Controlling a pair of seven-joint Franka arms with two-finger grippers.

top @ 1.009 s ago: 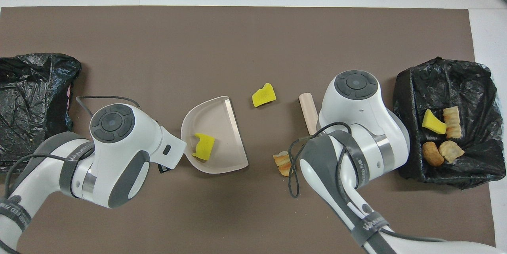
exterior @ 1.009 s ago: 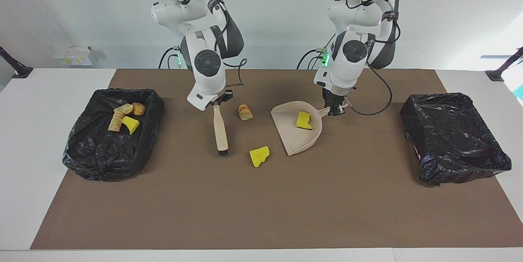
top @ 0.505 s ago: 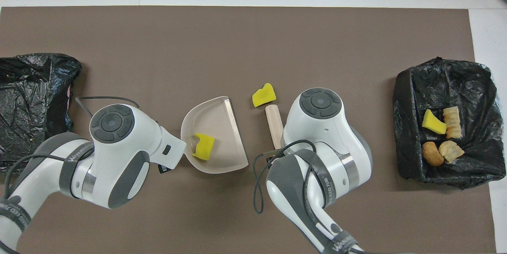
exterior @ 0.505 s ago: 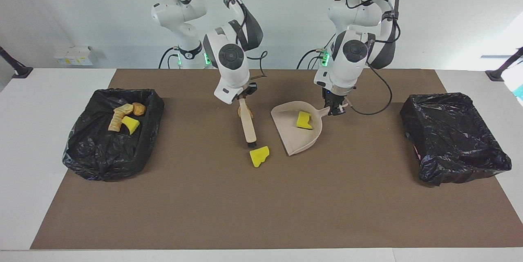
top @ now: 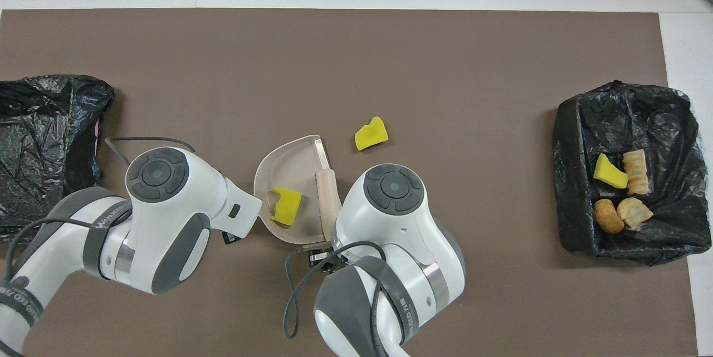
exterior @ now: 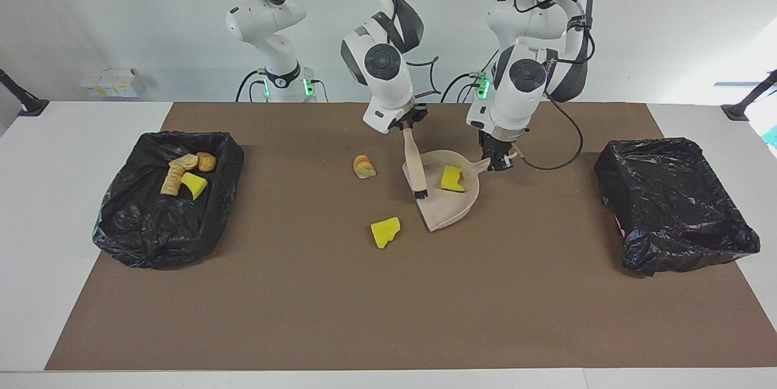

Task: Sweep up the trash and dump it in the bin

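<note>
My left gripper (exterior: 501, 162) is shut on the handle of the beige dustpan (exterior: 448, 212) (top: 292, 163), which rests on the mat with a yellow sponge chunk (exterior: 452, 178) (top: 286, 205) in it. My right gripper (exterior: 408, 120) is shut on the beige brush (exterior: 414, 161) (top: 327, 195). The brush's bristles are at the dustpan's open lip. Another yellow sponge chunk (exterior: 385, 232) (top: 371, 134) lies loose on the mat, farther from the robots than the lip. A bread roll piece (exterior: 363, 166) lies beside the dustpan, toward the right arm's end; the right arm hides it in the overhead view.
A black-lined bin (exterior: 234, 158) (top: 568, 140) at the right arm's end holds a yellow sponge chunk (exterior: 194, 184) and bread pieces (exterior: 182, 167). A second black-lined bin (exterior: 686, 249) (top: 50, 123) sits at the left arm's end. A brown mat (exterior: 388, 304) covers the table.
The right arm swung the brush toward the left arm's end, from beside the bread roll piece to the dustpan's lip. Loose sponge, bread piece, dustpan and left arm stayed put.
</note>
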